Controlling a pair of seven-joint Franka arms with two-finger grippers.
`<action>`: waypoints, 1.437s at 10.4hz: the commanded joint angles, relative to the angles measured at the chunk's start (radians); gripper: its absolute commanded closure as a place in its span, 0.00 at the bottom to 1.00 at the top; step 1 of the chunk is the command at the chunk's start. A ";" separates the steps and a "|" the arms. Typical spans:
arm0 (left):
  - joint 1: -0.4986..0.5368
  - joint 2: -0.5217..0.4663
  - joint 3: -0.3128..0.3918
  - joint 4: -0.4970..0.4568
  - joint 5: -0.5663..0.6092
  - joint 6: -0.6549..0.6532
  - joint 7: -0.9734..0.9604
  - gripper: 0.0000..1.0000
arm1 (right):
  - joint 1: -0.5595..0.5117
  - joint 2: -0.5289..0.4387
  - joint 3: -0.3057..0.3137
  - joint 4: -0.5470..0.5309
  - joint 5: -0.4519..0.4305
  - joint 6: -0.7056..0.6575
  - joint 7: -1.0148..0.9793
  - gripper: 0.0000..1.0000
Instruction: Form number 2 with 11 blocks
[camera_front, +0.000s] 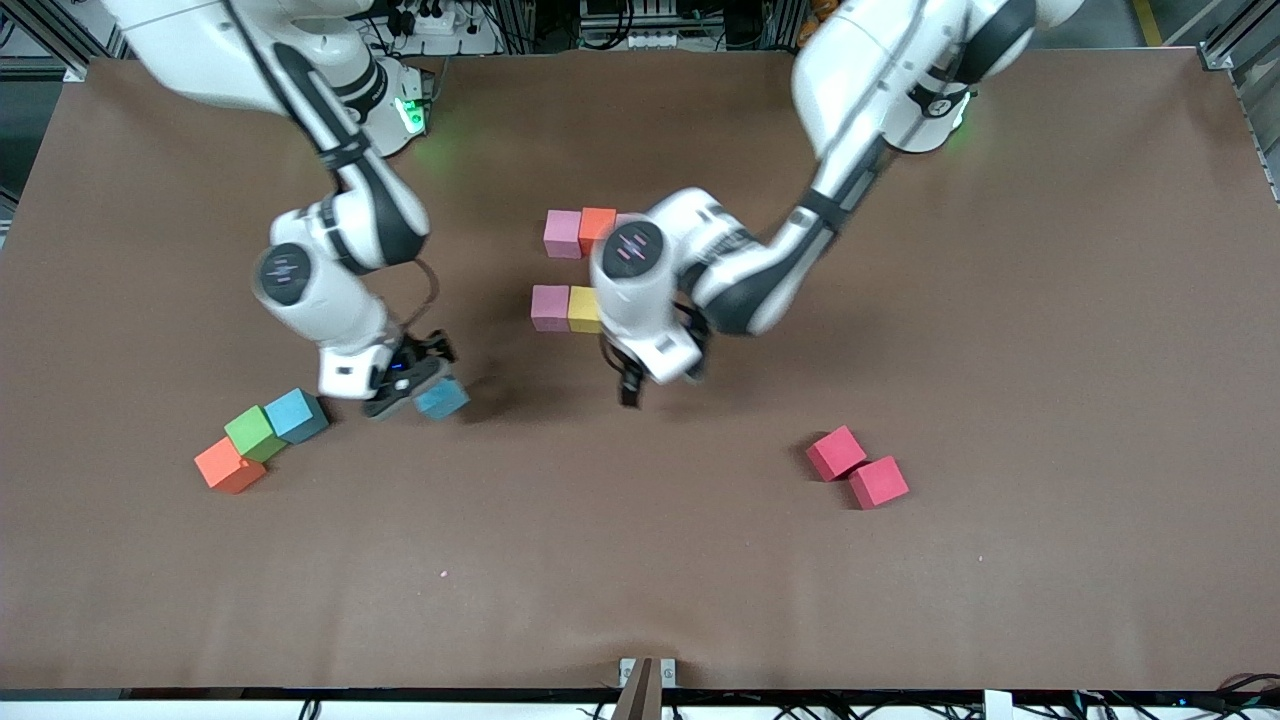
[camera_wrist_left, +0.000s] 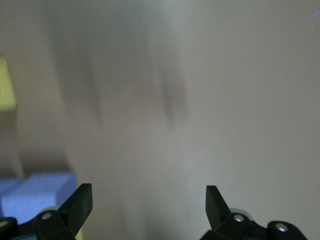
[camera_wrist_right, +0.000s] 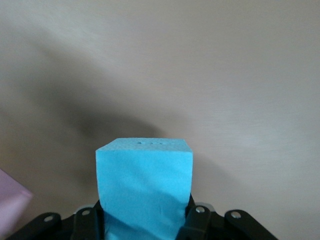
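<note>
Now the right gripper (camera_front: 420, 385), clamped on a light blue cube (camera_front: 442, 398), probably must carry it to the unfinished digit (camera_front: 570, 270), while the left gripper (camera_front: 640, 385) hangs spread and empty.

Brown table (camera_front: 640, 580), scattered blocks (camera_front: 858, 467)
</note>
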 joint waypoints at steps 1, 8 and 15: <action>0.121 -0.056 -0.007 -0.033 -0.024 -0.053 0.159 0.00 | 0.092 0.047 -0.012 0.069 -0.007 -0.013 0.305 0.73; 0.414 -0.100 -0.064 -0.230 -0.004 0.043 0.436 0.00 | 0.417 0.179 -0.197 0.207 -0.030 -0.095 0.688 0.74; 0.485 -0.162 -0.062 -0.451 0.008 0.271 0.909 0.00 | 0.473 0.167 -0.202 0.197 -0.030 -0.165 0.768 0.74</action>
